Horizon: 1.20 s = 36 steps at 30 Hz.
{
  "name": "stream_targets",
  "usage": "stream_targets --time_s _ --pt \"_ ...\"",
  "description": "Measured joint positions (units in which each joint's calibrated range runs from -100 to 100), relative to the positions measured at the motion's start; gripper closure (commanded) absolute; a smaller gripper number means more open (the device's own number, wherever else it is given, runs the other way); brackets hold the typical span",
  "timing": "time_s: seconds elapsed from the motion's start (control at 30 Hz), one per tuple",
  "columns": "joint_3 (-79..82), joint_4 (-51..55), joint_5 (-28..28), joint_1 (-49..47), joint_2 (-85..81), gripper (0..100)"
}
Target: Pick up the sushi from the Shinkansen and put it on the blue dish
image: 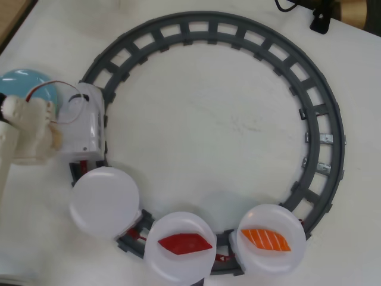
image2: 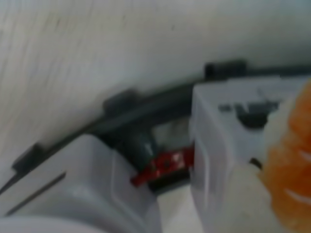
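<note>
Orange shrimp sushi (image2: 290, 165) is seen blurred at the wrist view's 4 o'clock edge, apparently gripped in the claw (image: 55, 138) (closure cannot be confirmed), beside the train (image: 88, 122) and just short of the blue dish (image: 24, 84) at the table's (image: 202, 119) 9 o'clock, presumably mid-transfer.

Blurred pale-orange sushi (image2: 291, 165) at the wrist view's right edge, close over the white Shinkansen (image: 89, 122) that stood on the track's left side, glossy blue dish (image: 24, 83) just left, partly hidden.
</note>
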Motion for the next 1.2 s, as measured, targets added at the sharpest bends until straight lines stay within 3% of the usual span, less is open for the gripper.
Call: stream_targets --time_s 0.37,0.77,1.2 --pt "-10.5 -1.6 -1.8 -11.8 8.7 97" --pt "-34.2 -1.6 -1.9 -13.6 31.0 97" --pt "-45.2 2.7 -2.8 -16.5 38.0 68"
